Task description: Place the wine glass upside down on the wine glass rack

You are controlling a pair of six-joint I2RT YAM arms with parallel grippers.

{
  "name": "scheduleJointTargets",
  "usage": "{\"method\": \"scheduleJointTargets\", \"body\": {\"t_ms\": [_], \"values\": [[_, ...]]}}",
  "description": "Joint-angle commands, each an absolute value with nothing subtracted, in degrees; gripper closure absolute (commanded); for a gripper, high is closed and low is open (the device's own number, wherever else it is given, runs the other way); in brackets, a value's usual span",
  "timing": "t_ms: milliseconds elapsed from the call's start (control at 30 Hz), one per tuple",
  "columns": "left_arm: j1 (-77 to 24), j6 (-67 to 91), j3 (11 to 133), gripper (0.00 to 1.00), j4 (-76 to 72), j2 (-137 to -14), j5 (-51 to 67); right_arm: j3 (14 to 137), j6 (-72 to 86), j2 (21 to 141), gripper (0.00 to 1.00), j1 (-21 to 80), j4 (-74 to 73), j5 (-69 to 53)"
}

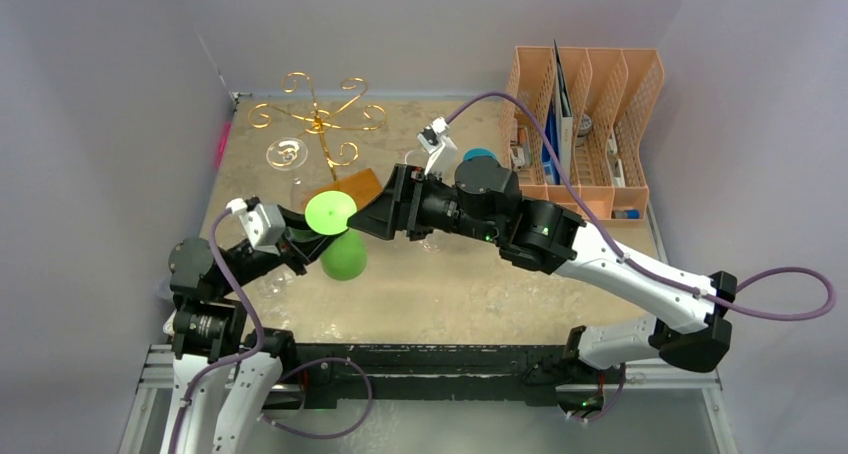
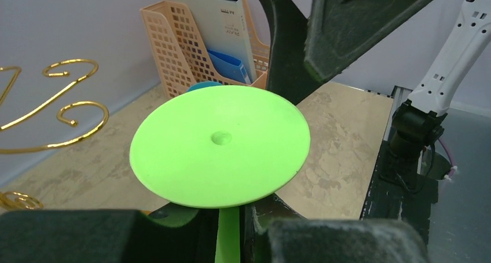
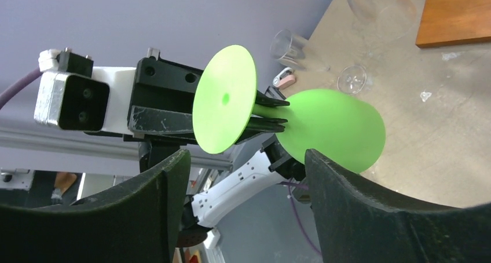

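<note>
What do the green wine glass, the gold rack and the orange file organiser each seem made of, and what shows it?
The green wine glass: probably plastic, matte and opaque, with a dimple at its foot's centre.
The gold rack: likely metal wire, glossy, with thin curled arms.
The orange file organiser: seemingly plastic, with matte lattice walls.

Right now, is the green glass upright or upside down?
Upside down: the glass has its foot above its bowl; the left gripper holds the stem.
</note>
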State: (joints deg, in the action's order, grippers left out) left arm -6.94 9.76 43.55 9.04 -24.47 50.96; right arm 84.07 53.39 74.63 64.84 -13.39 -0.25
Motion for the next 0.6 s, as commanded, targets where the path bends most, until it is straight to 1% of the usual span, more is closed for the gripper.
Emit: {"method": "scheduleJointTargets", "body": {"t_ms": [0, 133, 333, 567], "values": [[-7.21, 7.19, 43.48, 1.0, 2.66, -24.46, 53.58, 86.86, 57.2, 74.97, 0.28, 64.17, -10.98, -1.82], [-7.21, 6.25, 43.17, 1.0, 2.55, -24.3, 54.29, 85.85, 60.01, 75.98, 0.37, 63.19, -8.42, -2.62], [-7.21, 4.46, 43.07, 1.0, 2.94, -24.44, 54.69, 86.33, 61.96, 78.17, 0.46, 62.33, -6.05, -4.32], [-7.21, 3.87, 42.99, 1.0, 2.81, -25.06, 55.83, 87.89, 63.44, 80.58, 0.69, 61.39, -5.56, -7.14]]}}
